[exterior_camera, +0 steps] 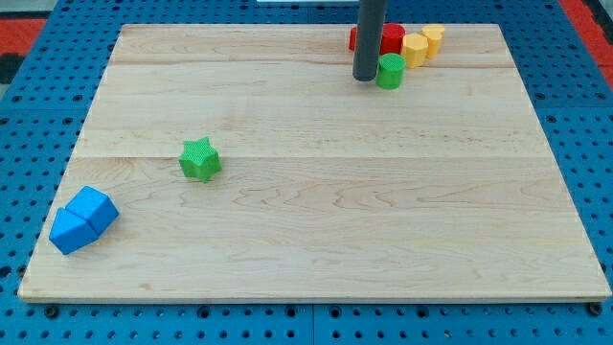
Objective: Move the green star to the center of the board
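My tip (365,78) sits near the board's top edge, right of its middle, touching or just beside the left side of a green cylinder (390,71). I have no jaws to open or clamp, only this plain rod, so nothing is held. Behind the rod, against the top edge, lies a red block (391,38) whose shape I cannot make out, partly hidden by me, beside a red cylinder, and to its right two yellow blocks (415,49) (433,38) run toward the top right corner. The green star (199,159) lies well apart from all this, in the left half of the board (316,230), nearer the left edge than the middle and roughly halfway between top and bottom edges. Two blue blocks (83,219), touching each other, sit by the bottom left corner. As I judge it, the task is hardly begun: the star is off centre and I am nowhere near it. What is left is to cross to the star's left side, then push it rightward and slightly toward the top edge until it rests mid-board.
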You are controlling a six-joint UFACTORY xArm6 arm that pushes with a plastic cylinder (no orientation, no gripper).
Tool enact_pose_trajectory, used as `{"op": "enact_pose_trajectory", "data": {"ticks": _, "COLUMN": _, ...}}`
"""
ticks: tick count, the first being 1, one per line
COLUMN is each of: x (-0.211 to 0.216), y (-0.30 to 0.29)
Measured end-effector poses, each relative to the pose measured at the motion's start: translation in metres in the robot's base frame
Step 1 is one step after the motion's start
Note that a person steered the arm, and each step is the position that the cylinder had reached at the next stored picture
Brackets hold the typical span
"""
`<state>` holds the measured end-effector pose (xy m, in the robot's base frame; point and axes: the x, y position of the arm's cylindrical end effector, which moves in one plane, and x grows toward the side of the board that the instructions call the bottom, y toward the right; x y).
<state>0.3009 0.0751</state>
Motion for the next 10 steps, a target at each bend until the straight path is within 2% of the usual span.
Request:
{"op": "enact_pose_trajectory", "data": {"ticks": 1, "x": 0.042, "y": 0.024}}
{"op": "enact_pose_trajectory", "data": {"ticks": 2, "x": 0.125, "y": 0.007}}
{"op": "enact_pose_trajectory", "data": {"ticks": 3, "x": 0.194, "y": -0.060}}
{"op": "enact_pose_trajectory", "data": {"ticks": 4, "x": 0.196, "y": -0.177}}
{"op": "enact_pose_trajectory", "data": {"ticks": 5, "x": 0.173, "y": -0.252}}
{"op": "enact_pose_trajectory", "data": {"ticks": 6, "x": 0.129, "y": -0.231}}
{"op": "enact_pose_trajectory", "data": {"ticks": 7, "x": 0.148, "y": -0.215}}
{"op": "enact_pose_trajectory", "data": {"ticks": 8, "x": 0.161, "y": -0.238}}
{"op": "enact_pose_trajectory", "data": {"ticks": 9, "x": 0.163, "y": -0.225}}
{"op": "enact_pose_trajectory", "data": {"ticks": 10, "x": 0.152, "y": -0.172}}
